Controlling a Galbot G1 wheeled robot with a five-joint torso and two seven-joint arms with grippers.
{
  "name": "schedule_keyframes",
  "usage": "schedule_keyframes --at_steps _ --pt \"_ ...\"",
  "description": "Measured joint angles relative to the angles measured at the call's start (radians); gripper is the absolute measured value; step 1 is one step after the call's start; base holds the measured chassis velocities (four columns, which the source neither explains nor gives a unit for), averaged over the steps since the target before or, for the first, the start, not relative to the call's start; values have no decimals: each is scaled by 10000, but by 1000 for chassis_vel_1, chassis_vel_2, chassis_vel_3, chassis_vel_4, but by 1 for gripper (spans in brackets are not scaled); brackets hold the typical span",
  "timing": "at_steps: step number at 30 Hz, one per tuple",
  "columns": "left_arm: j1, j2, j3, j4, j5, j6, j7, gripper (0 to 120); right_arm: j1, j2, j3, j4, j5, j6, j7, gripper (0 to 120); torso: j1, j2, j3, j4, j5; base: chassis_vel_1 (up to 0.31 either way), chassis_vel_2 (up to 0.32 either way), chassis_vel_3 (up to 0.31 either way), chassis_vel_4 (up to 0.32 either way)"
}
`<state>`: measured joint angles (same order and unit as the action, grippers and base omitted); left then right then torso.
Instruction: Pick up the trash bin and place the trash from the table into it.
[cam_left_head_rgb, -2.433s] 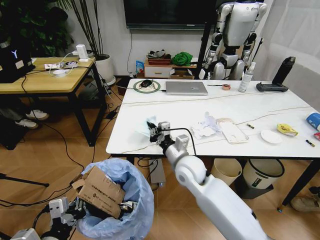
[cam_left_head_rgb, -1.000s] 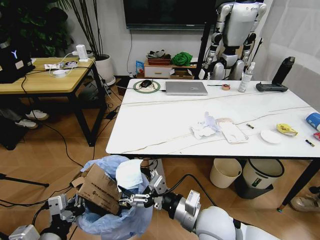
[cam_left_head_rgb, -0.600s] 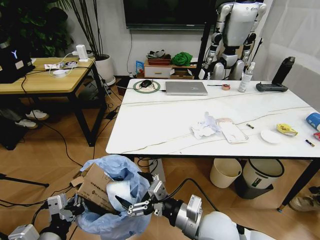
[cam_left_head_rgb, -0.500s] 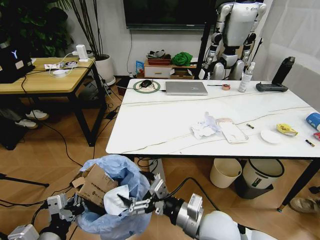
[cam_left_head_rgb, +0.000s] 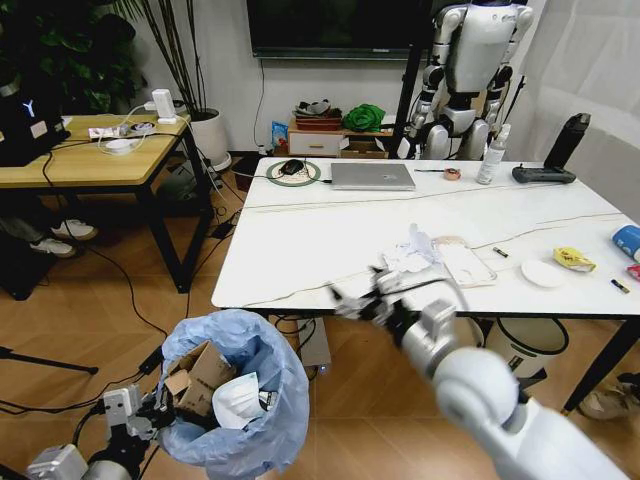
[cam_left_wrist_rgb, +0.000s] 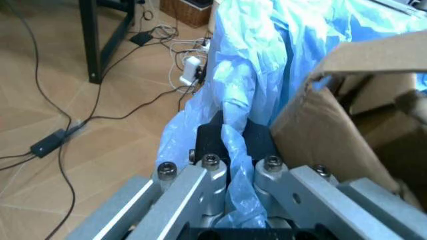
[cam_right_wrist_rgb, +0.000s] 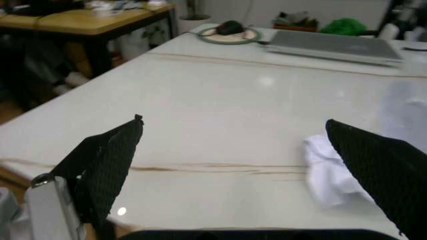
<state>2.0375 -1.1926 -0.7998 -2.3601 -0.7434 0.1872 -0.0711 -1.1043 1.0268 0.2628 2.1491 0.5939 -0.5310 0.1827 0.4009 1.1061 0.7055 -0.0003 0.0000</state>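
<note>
Holding trash bin (cam_left_head_rgb: 240, 400) by its bag rim w/ left gripper (cam_left_wrist_rgb: 230, 165), jaws clamped; right gripper (cam_left_head_rgb: 385, 295), jaws wide & empty, nears tissues (cam_left_head_rgb: 410, 255) on table (cam_left_head_rgb: 300, 240) — we risk bag slipping.

Three cameras: one high and wide, two riding the wrists up close.

Head view looks forward and down over the surface (cam_left_head_rgb: 330, 240) and the bin (cam_left_head_rgb: 245, 395) on the floor at its near side. Left wrist view sits tight against the bin's (cam_left_wrist_rgb: 267, 65) blue bag, looking along its side to the floor. Right wrist view skims low across the surface (cam_right_wrist_rgb: 220, 115) between its tool's fingers (cam_right_wrist_rgb: 107, 160), facing the laptop (cam_right_wrist_rgb: 333, 45) that the head view also shows (cam_left_head_rgb: 372, 176).
</note>
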Motion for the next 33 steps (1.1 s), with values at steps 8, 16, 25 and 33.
schedule_keyframes --at_steps 8,16,25,33 --pt "-27 140 125 -42 3 -29 61 0 485 348 1753 -1759 168 226 -67 100 1 0 1 3 4 0 0 0 0" --pt "-209 219 145 19 -99 -32 65 0 1375 326 1679 -3054 82 212 -600 100 1 0 1 3 1 0 0 0 0" --pt "-276 189 122 61 -149 -30 57 0 2161 847 1079 -4690 -236 629 -1416 93 1 1 1 4 2 0 0 0 0" --pt "-251 182 86 17 -177 -27 52 0 2210 734 1066 -5003 -298 797 -1490 64 0 3 -1 1 0 0 0 0 0"
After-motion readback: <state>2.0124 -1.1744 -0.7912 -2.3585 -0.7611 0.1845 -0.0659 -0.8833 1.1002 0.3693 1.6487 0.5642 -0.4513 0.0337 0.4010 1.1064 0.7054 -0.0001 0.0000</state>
